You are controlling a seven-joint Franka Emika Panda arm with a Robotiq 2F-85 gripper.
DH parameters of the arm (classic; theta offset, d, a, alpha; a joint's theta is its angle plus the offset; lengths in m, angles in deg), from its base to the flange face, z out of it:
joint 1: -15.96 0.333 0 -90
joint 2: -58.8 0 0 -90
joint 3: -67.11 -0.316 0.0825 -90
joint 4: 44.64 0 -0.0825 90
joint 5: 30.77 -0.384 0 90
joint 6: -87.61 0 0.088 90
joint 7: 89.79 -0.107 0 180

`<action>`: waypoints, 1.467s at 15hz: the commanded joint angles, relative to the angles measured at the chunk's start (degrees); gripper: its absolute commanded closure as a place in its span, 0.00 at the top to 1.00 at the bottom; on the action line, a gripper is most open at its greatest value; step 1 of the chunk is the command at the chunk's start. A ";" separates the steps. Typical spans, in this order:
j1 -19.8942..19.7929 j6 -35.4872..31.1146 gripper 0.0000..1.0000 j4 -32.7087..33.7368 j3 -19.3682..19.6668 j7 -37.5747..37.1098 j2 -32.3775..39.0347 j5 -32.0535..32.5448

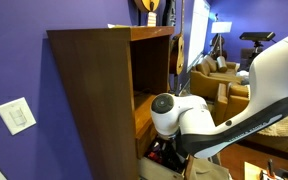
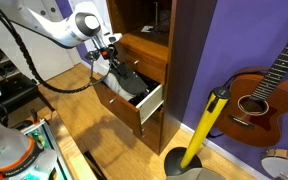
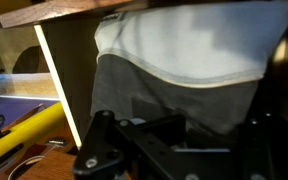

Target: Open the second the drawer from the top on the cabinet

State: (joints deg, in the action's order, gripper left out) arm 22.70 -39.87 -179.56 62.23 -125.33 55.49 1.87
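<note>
**Cabinet** [image 1: 89, 100]: tall, brown wood, against a purple wall. No bench is present; it appears to stand on the floor.

**Robot arm** [image 1: 214, 120]: white, reaching in at the cabinet front.

**Drawer** [image 2: 124, 108]: the task's thing, judged second from the top. It stands partly out of the cabinet front, and the opening has only begun.

**Guitar** [image 2: 259, 95]: leans on the wall beside the cabinet, well apart from the arm.

**Clothing** [image 2: 124, 80]: dark and white cloth heaped in the drawer, rising above its rim.

**Yellow handle** [image 2: 204, 125]: slanted, near the cabinet's foot.

**Gripper** [image 2: 109, 50]: at the drawer's far upper edge, over the clothing. Whether it is spread or pressed together cannot be told.

**Hazards (judged):**
- Cloth may snag on the gripper and drag out.
- Overpulling may drop the drawer off its runners.

**View notes:**
- The exterior view taken along the cabinet's side hides the drawer front behind the arm.
- The wrist view alone shows the cloth folds close up.
</note>
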 commanded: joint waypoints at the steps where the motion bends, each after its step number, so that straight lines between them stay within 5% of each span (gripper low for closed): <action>1: -0.39 1.96 0.00 -1.81 -1.62 -3.78 -4.56 -0.05; 9: -1.12 5.39 0.00 -2.31 -4.24 -6.86 -10.54 1.80; 22: -1.11 10.33 0.00 3.61 -6.77 3.35 -15.90 7.80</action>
State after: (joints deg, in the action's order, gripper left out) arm 22.21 -31.08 -177.70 56.01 -125.94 40.06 9.06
